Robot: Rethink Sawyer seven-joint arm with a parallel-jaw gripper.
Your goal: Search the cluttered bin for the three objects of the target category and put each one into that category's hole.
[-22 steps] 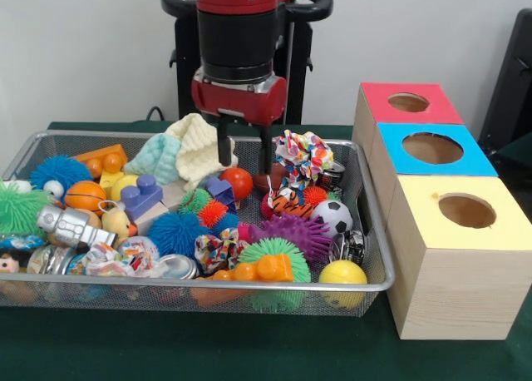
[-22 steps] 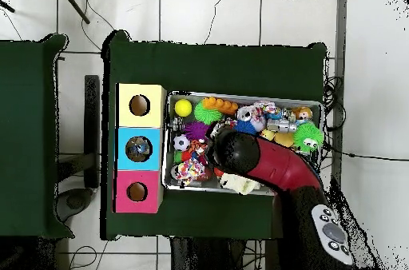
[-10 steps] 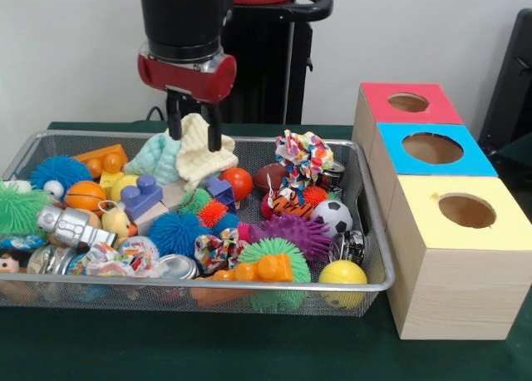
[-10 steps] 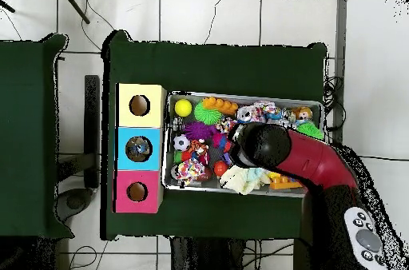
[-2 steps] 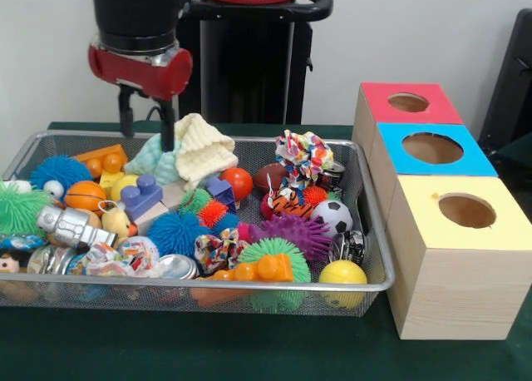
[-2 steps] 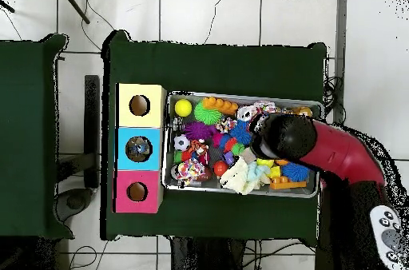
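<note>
From the front, my pincer [image 5: 146, 130] hangs over the wire bin [image 5: 366, 231], its two fingers spread a little and holding nothing, both tips clear of the pale yellow knitted cloth [image 5: 202, 150]. The risk I see is that cloth, or the mint one [image 5: 155, 158] beside it, snagging on a finger and dragging toys out. Which category I want is not marked; if balls, the red ball [image 5: 238, 182], soccer ball [image 5: 333, 217] and yellow ball [image 5: 342, 273] lie right of the cloth, among spiky toys that could spoil a grip. The red box [image 5: 420, 111], blue box [image 5: 465, 158] and yellow box [image 5: 490, 231] stand right of the bin.

From overhead, my arm [image 6: 335, 153] covers much of the bin [image 6: 240, 191], hiding whatever lies beneath; the boxes' holes sit clear on the green surface [image 6: 216, 63].
</note>
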